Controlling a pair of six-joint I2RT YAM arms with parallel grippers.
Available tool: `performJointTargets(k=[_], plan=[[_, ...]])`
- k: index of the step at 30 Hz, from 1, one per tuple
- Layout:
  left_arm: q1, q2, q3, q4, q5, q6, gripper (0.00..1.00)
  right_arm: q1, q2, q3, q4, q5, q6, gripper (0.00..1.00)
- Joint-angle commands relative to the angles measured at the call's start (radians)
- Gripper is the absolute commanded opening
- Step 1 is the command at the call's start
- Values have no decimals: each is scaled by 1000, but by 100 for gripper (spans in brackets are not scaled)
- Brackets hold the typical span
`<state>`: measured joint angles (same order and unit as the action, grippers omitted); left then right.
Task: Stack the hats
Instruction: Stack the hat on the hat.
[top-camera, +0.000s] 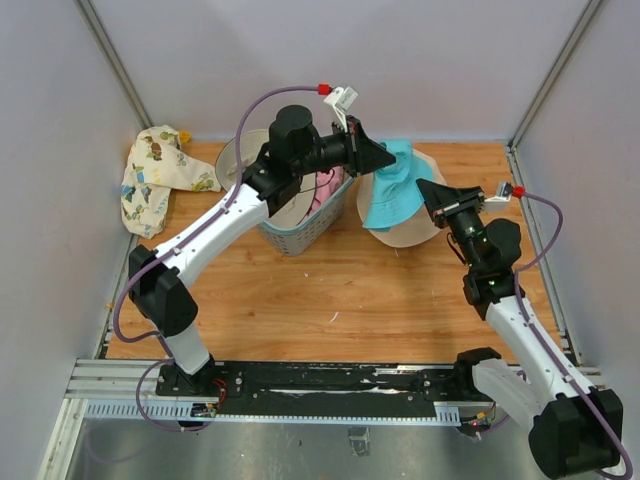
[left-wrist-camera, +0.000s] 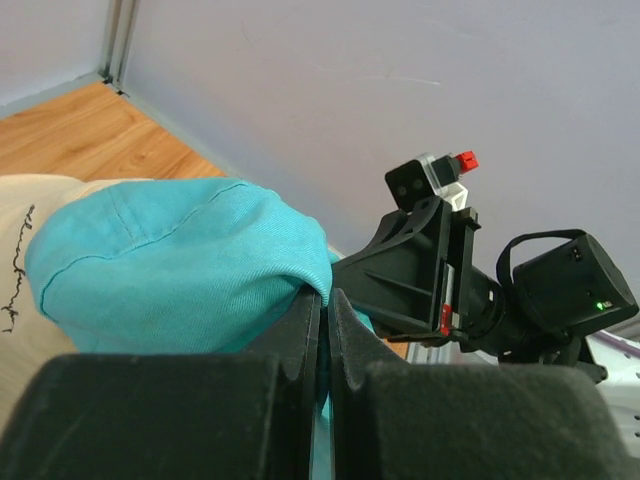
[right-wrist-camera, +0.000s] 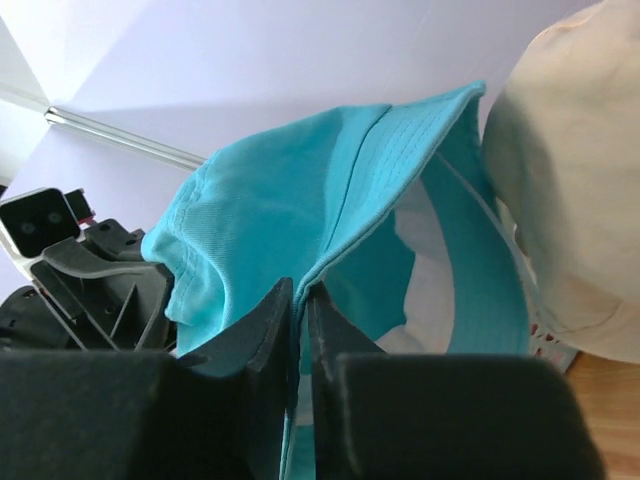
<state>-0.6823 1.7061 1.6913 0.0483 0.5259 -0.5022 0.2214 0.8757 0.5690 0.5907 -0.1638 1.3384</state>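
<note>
Hanging between the two end effectors, the teal hat (top-camera: 395, 195) is being held up above the beige hat (top-camera: 412, 235), at the far, right-of-centre part of the tabletop (top-camera: 340, 290). Its crown is bulging toward the far side and its brim is drooping open toward the beige hat. From above the two hats are overlapping; whether they are touching cannot be told.

The left end effector (left-wrist-camera: 325, 300) is reaching in from the left. Its jaws are standing narrow, pinching a fold of the teal fabric at the crown's edge.

The right end effector (right-wrist-camera: 300, 292) is coming in from the near right. Its jaws are sitting almost together, clamping the edge of the teal brim. The two end effectors are facing each other closely across the hat.

The beige hat is sitting crown up on the tabletop, and some dark script is showing on it in the left wrist view.

Just left of the hats, the blue-grey mesh basket (top-camera: 300, 232) is standing under the left arm (top-camera: 215, 235), with the pink hat (top-camera: 325, 190) lying inside. A pale hat brim (top-camera: 232, 158) is showing at the basket's far-left side; in or behind the basket cannot be told.

The cartoon-print cloth (top-camera: 155, 180) is lying crumpled in the far-left corner, close to that brim.
</note>
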Motion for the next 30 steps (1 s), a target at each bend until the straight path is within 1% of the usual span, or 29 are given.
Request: performJointTargets(k=[1,2,7,13,16,19,25,30], plan=[[-6,-36,-5,15,0,30,1,-48,22,1,70,-47,3,4],[-6,-37,-3,6,-10,41,1,-58,31,5,72,-57,0,1],[-6,-47,31,-87,-86,121,1,-98,117,44,110,-126,-7,0],[-6,-80,131,-278,-269,261,1,-103,215,105,147,-179,-31,0],[-6,-89,154,-323,-345,304,2,-104,241,137,137,-188,-49,0],[-6,-66,185,-357,-364,322,5,-104,254,159,116,-189,-82,0],[-16,-1,191,-351,-324,317,13,-149,239,173,17,-181,-162,0],[-29,66,198,-347,-334,324,26,-217,260,176,-35,-216,-206,0]])
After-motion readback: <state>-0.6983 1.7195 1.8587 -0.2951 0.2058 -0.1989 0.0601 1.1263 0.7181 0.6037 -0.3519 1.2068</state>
